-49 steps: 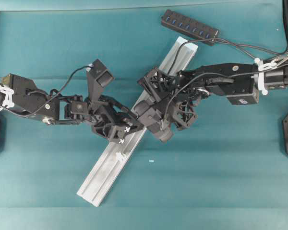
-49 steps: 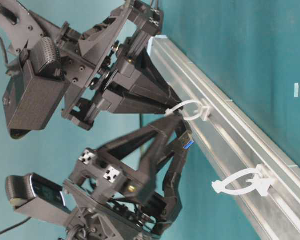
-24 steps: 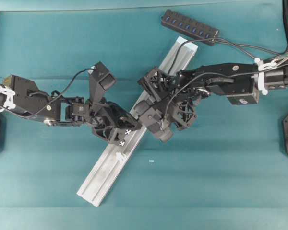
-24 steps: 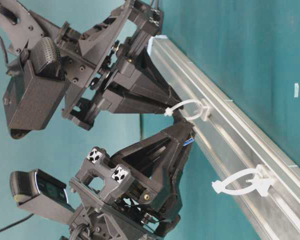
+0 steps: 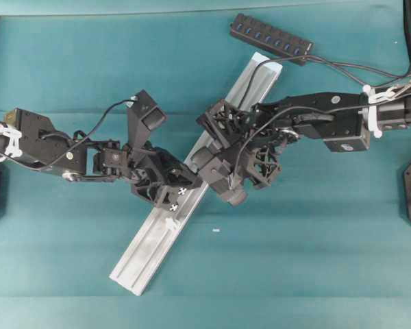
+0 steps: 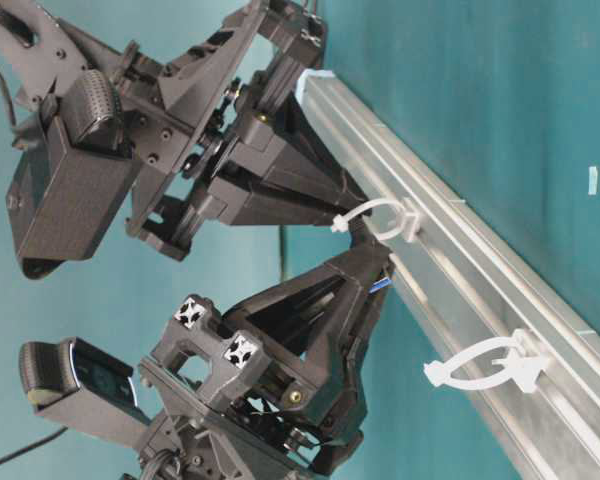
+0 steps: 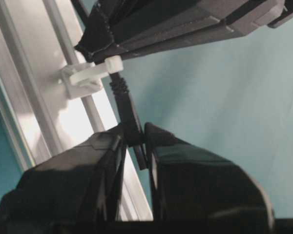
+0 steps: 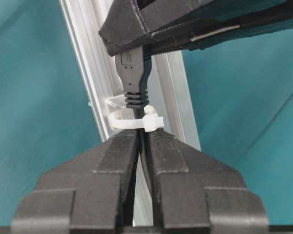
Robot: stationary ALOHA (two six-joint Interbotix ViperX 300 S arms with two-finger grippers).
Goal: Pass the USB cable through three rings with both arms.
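Your two grippers meet at the middle of the rail point(image 5: 192, 185), which lies slantwise across the teal table point(image 5: 294, 260), its far end up near the hub point(image 5: 270, 38) and its near end toward the lower left.

Your left gripper point(image 7: 136, 141) has its fingers point(image 7: 95, 151) closed on the plug point(image 7: 129, 117) of the cable point(image 8: 145, 161). In the left wrist view the plug's ribbed collar sticks out past the fingertips, just beside the middle ring point(image 7: 90, 75). In the right wrist view you see the same plug from the other side: its collar sits right at the ring point(image 8: 134, 122), with the plug body beyond it held in the left gripper's tips.

Your right gripper point(image 8: 141, 141) has its fingers point(image 8: 115, 156) pressed together on the thin cord just on its own side of that ring, so the cable runs from the right gripper, through the ring, to the left gripper.

In the table-level view both grippers converge on the one ring point(image 6: 385, 222) at the rail's edge; a second ring point(image 6: 490, 365) stands free farther along the rail, with nothing in it. In the overhead view that free ring point(image 5: 171, 223) lies toward the near end of the rail, beyond the left gripper point(image 5: 185, 186). The right gripper point(image 5: 204, 164) is farther up the rail. You cannot make out the third ring under the arms.

The cord loops back from the right arm up to the hub at the far side of the table.
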